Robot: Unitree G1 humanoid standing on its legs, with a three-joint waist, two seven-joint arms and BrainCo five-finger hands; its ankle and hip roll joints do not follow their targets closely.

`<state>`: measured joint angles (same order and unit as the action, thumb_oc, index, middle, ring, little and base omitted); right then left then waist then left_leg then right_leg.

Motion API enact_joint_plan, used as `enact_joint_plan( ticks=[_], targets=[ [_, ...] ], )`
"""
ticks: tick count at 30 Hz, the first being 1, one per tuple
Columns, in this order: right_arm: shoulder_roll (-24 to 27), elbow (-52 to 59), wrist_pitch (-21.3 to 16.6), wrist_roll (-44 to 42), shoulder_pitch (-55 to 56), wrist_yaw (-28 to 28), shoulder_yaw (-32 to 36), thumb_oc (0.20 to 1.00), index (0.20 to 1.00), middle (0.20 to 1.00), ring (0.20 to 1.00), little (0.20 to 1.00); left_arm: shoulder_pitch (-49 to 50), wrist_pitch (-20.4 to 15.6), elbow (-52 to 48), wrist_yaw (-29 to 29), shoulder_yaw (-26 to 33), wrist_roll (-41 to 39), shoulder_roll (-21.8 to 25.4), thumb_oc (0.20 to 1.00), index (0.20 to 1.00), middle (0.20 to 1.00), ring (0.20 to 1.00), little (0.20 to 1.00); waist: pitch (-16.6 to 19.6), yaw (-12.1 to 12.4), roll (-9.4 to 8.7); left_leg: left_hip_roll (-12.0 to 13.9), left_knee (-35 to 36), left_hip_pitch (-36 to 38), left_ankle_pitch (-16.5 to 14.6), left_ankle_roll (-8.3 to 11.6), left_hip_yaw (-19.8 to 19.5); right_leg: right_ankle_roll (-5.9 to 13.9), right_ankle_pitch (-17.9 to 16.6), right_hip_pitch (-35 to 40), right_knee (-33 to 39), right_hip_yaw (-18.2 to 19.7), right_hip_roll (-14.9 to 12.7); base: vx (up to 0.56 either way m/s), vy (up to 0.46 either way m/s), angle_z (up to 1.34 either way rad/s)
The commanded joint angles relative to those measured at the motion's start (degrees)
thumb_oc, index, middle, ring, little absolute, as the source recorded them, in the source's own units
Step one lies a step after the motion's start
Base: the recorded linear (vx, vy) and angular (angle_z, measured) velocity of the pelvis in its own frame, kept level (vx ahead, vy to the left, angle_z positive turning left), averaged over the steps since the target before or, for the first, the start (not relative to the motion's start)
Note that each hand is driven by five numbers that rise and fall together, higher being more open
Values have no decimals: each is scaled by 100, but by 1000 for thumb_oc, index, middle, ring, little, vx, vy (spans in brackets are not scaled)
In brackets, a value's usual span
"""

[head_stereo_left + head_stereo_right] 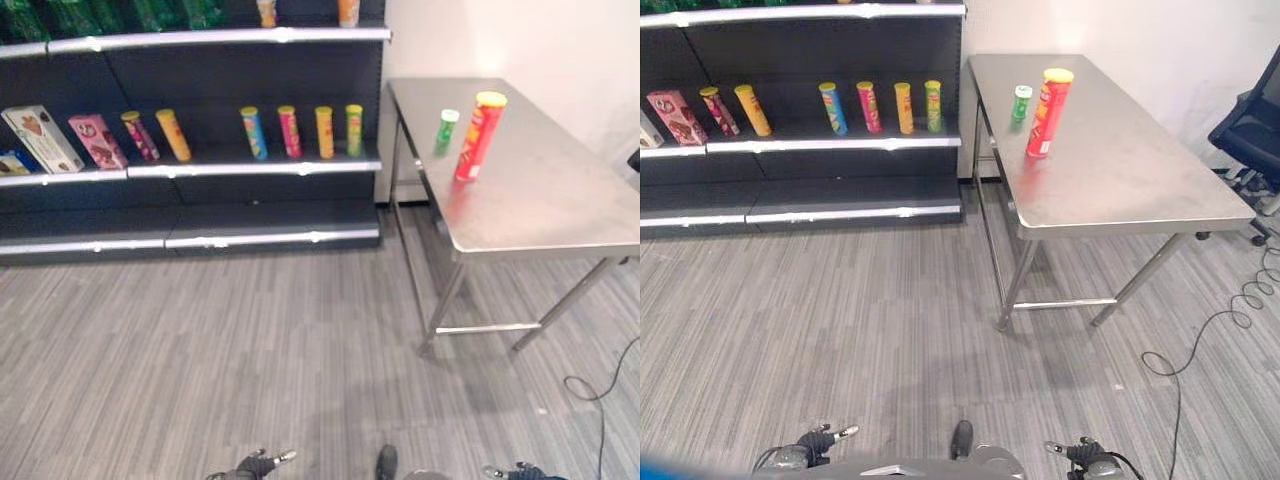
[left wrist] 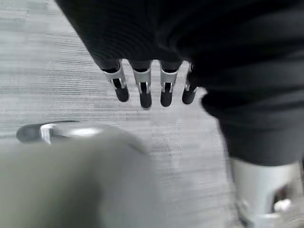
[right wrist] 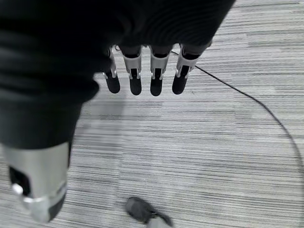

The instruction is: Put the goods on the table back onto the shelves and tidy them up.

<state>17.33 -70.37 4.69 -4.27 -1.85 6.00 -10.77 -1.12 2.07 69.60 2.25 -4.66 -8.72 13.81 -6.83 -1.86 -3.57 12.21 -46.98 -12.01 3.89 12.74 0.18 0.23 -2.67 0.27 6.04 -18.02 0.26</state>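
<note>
Two cans stand upright on the steel counter [image 1: 560, 200] near the middle of its left edge: a tall red can [image 1: 480, 136] with a yellow lid and, just beside it toward the far edge, a short green can [image 1: 446, 131] with a pale lid. Both are smooth cylinders on bare brushed metal. Left of the counter, the dark shelves [image 1: 250, 170] hold six slim cans in a row on the middle board, plus a pink box [image 1: 97, 141] and a white box [image 1: 42, 139]. Low over grey striped carpet [image 1: 250, 350], the left hand [image 2: 147, 88] and right hand [image 3: 142, 76] hang with fingers straight, holding nothing.
</note>
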Motion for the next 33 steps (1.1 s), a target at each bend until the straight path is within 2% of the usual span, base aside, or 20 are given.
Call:
enact_joint_plan(
  ticks=[1,2,3,4,5,6,8,10,12,14,16,17,21,22,24,25,29,30,31,33],
  targets=[
    [112,76,-78,-155,-50,109,8,1000,1000,1000,1000,1000,-87,-62,-215,82,-319,-75,142,1000,1000,1000,1000,1000,-406,-37,17,-369,1683,729,-757,-919,1052,287,230,170,-104,387,-292,153,57,-26],
    [106,80,-80,-152,-40,113,-4,1000,1000,1000,1000,1000,-81,-58,-179,82,-328,-52,139,1000,1000,1000,1000,1000,-421,-29,8,-325,2168,659,-773,-901,1086,309,280,231,-104,417,-333,311,144,-10],
    [123,80,-87,-170,-38,149,22,1000,1000,1000,1000,1000,-91,-60,-172,110,-327,-76,143,1000,1000,1000,1000,1000,-456,-6,48,-170,3261,421,-445,-801,985,339,410,347,-104,474,-341,325,183,-16],
    [137,71,-88,-157,-28,166,39,1000,1000,1000,1000,1000,-92,-56,-167,121,-334,-91,152,1000,1000,1000,1000,1000,-470,18,125,-107,3859,439,-58,-683,852,338,502,438,-104,527,-275,259,149,-5],
    [137,71,-88,-157,-29,166,39,1000,1000,1000,1000,1000,-93,-56,-167,121,-334,-91,152,1000,1000,1000,1000,1000,-462,11,119,-118,3899,445,-28,-684,852,338,499,428,-104,521,-281,219,126,9],
    [159,60,-102,-149,-33,183,48,1000,1000,1000,1000,1000,-97,-75,-169,122,-329,-115,159,1000,1000,1000,1000,1000,-504,64,178,-44,4267,332,313,-588,660,336,586,536,-104,581,-224,237,125,9],
    [183,6,-114,-100,-7,193,54,1000,1000,1000,1000,1000,-97,-88,-143,115,-309,-159,164,1000,1000,1000,1000,1000,-543,160,230,6,5014,191,608,-449,181,331,782,763,-104,773,-166,378,195,-15],
    [207,-92,-97,-17,30,144,115,1000,1000,1000,1000,1000,-37,-87,44,117,-229,-170,169,1000,1000,1000,1000,1000,-475,195,306,162,5198,-79,736,-265,-78,418,1042,1083,-157,1123,-157,541,374,-50],
    [207,-91,-96,-16,32,144,116,1000,1000,1000,1000,1000,-37,-88,44,116,-230,-169,170,1000,1000,1000,1000,1000,-482,209,301,162,5198,-63,731,-266,-61,419,1042,1090,-157,1137,-163,292,247,-44],
    [158,-165,-90,124,29,90,99,1000,1000,1000,1000,1000,15,-98,115,111,-196,-81,185,1000,1000,1000,1000,1000,-303,286,326,161,5198,132,861,-263,81,529,1151,1246,-274,1258,-353,396,417,-46],
    [91,-160,-76,176,-21,37,123,1000,1000,1000,1000,1000,-7,-97,123,123,-179,-12,302,1000,1000,1000,1000,1000,-202,326,198,5,5001,262,682,-448,370,750,1051,1093,-731,1345,-687,339,428,-37],
    [89,-160,-76,176,-21,37,123,1000,1000,1000,1000,1000,-7,-97,123,123,-180,-12,304,1000,1000,1000,1000,1000,-200,332,191,1,4994,260,675,-451,379,753,1055,1087,-736,1351,-694,250,356,-45],
    [12,-70,-79,201,-117,11,84,1000,1000,1000,1000,1000,-81,-94,17,143,-186,16,485,1000,1000,1000,1000,1000,-158,341,110,-316,4914,396,336,-809,644,919,813,558,-1725,1342,-966,155,347,-17],
    [-23,-38,-67,172,-161,8,72,1000,1000,1000,1000,1000,-145,-64,17,153,-197,30,548,1000,1000,1000,1000,1000,-186,297,91,-489,4912,495,209,-953,703,947,446,271,-2369,1272,-1064,166,454,14],
    [-28,-25,-72,162,-167,21,76,1000,1000,1000,1000,1000,-162,-60,10,166,-192,22,573,1000,1000,1000,1000,1000,-208,280,95,-571,4923,586,139,-1024,742,945,279,119,-2713,1221,-1142,128,325,17],
    [-58,34,-54,191,-188,3,25,1000,1000,1000,1000,1000,-169,-36,32,179,-157,-10,623,1000,1000,1000,1000,1000,-260,234,105,-713,4950,767,0,-1162,798,921,-273,-163,-3304,1057,-1337,89,208,28],
    [-91,49,-58,249,-184,5,-65,1000,1000,1000,1000,1000,-150,-33,47,191,-175,36,611,1000,1000,1000,1000,1000,-295,232,121,-897,5048,1083,-202,-1288,821,875,-322,-374,-3452,888,-1445,180,227,8],
    [-80,18,-51,260,-192,10,-79,1000,1000,1000,1000,1000,-155,-44,68,184,-207,53,567,1000,1000,1000,1000,1000,-312,236,141,-964,5094,1198,-283,-1292,788,808,15,-484,-2998,820,-1321,184,130,-11],
    [-79,18,-51,260,-192,10,-79,1000,1000,1000,1000,1000,-155,-44,68,185,-207,53,566,1000,1000,1000,1000,1000,-326,230,142,-963,5095,1216,-288,-1289,782,806,23,-460,-2996,811,-1321,187,105,-15],
    [-61,32,-46,242,-237,34,-100,1000,1000,1000,1000,1000,-193,-55,87,176,-259,61,501,1000,1000,1000,1000,1000,-394,178,148,-1036,5130,1345,-389,-1277,712,765,312,-588,-2228,796,-1099,175,50,2]
  ],
)
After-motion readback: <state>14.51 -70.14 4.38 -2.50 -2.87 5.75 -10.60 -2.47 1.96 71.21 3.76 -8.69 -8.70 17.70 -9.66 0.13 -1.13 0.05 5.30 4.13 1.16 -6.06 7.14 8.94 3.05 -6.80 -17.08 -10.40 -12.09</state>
